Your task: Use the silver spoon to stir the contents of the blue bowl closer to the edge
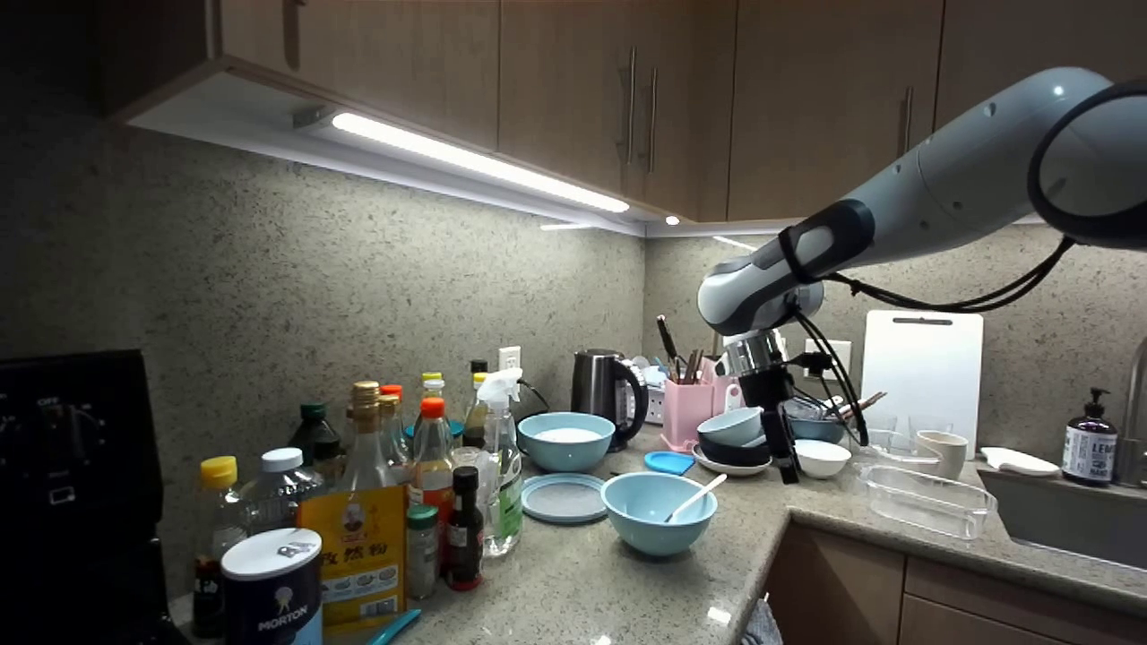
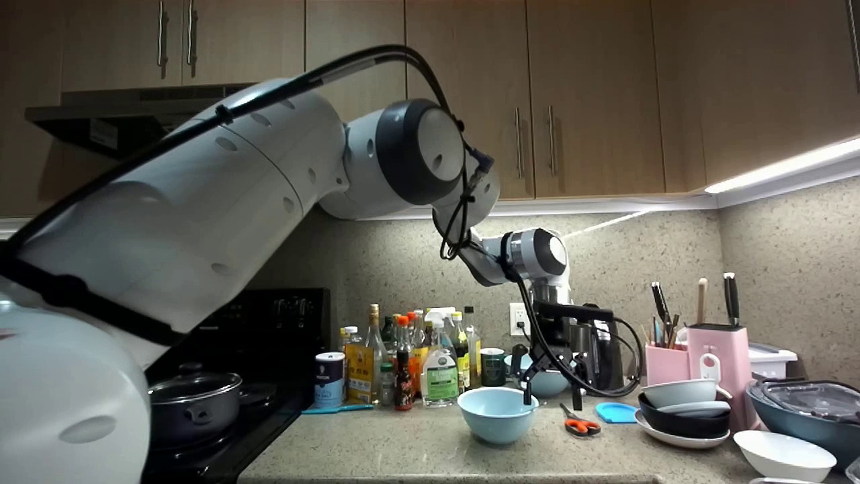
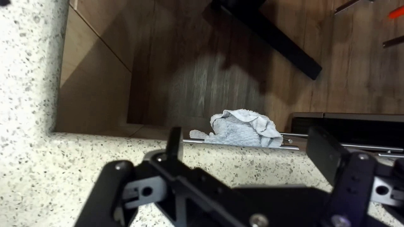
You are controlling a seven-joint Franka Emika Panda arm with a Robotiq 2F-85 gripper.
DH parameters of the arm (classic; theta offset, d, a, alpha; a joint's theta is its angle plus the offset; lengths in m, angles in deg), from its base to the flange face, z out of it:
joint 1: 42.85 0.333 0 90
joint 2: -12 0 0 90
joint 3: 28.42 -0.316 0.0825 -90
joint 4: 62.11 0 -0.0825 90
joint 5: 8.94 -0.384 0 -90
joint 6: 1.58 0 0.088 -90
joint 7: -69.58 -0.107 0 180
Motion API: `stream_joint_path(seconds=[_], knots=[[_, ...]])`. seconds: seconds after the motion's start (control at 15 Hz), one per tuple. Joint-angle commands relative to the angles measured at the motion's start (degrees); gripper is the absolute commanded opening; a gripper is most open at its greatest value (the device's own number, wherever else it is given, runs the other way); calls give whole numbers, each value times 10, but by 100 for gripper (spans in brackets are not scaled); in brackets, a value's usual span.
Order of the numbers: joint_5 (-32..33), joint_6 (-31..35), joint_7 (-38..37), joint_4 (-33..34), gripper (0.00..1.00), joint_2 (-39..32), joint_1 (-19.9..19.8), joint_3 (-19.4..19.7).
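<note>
The blue bowl (image 1: 647, 528) closer to the edge is light blue and stands upright on the counter, seen also as the bowl (image 2: 496, 420) in the other camera's picture of the counter. Leaning in it is the spoon (image 1: 699, 498), whose pale handle rises over the rim toward my gripper's side; the bowl's contents cannot be made out. My gripper (image 1: 789, 479) points down beside the bowl, apart from it, near the counter's inner corner. Its jaws stand wide with nothing between them, as the gripper (image 3: 246, 142) shows in the wrist view. Neither bowl nor spoon appears there.
Another light-blue bowl (image 1: 566, 448) holding something white sits behind, near a grey-blue lid (image 1: 563, 498). Bottles and a spray bottle (image 2: 440, 376) line the wall. Orange-handled scissors (image 2: 582, 426) and stacked bowls (image 2: 692, 420) lie beyond. A cloth (image 3: 244, 129) hangs below the counter edge.
</note>
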Motion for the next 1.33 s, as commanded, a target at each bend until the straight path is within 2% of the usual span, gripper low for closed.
stream_joint_path(seconds=[0.0,0.2,0.6,0.87,1.0,1.07,1.27], knots=[[1,-7,4,14,100,-10,0,-3],[5,6,3,20,100,-16,6,-6],[70,-14,26,64,100,-60,60,-8],[128,-34,114,109,100,-94,84,-8],[164,-12,154,105,100,-92,93,-1],[134,-15,110,96,100,-89,89,-5],[149,-15,134,103,100,-92,93,-2]])
